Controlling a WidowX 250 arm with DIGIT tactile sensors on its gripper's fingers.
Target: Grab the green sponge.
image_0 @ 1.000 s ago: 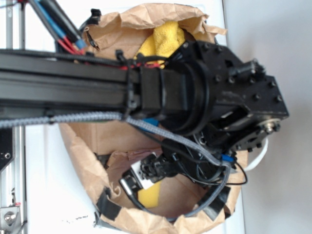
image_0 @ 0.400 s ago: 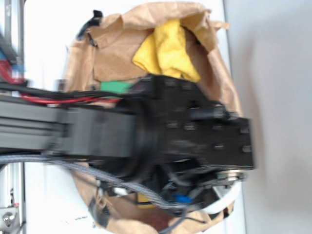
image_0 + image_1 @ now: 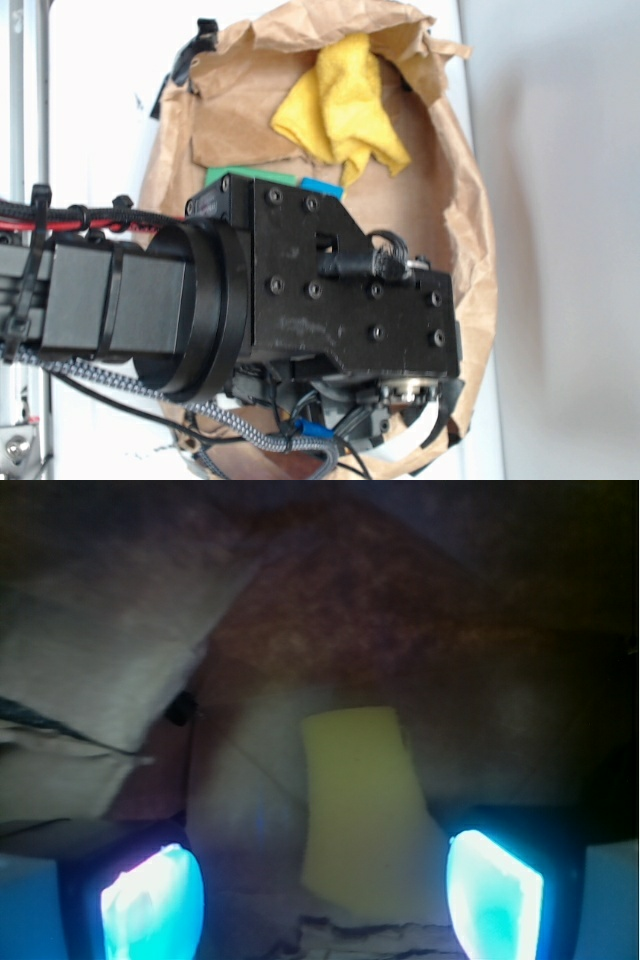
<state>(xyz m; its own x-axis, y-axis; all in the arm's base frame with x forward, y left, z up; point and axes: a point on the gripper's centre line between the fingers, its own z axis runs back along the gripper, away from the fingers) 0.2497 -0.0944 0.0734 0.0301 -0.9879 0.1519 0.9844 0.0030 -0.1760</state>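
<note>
The arm (image 3: 250, 300) is stretched in from the left of the exterior view, its black wrist housing held low over a crumpled brown paper bag (image 3: 470, 260) that lies on the white worktop (image 3: 100, 80). Most of the bag's inside is covered by the arm in that view, and the hand beneath it cannot be seen there.

Beyond the housing, at the far end of the bag, a yellow cloth (image 3: 345, 105) is bunched up. Just beside the housing's upper edge, a strip of a green block (image 3: 245, 176) and a corner of a blue object (image 3: 322, 187) are left showing; the rest of each is hidden by the arm.

In the wrist view the picture is dim and blurred. The hand (image 3: 320, 885) is spread wide, its two blue-lit fingers (image 3: 150, 905) standing apart at the lower corners, with nothing between them being pinched or touched. A pale yellow rectangle is seen lying flat on the bag's brown floor, between the fingers and reaching ahead of them.
</note>
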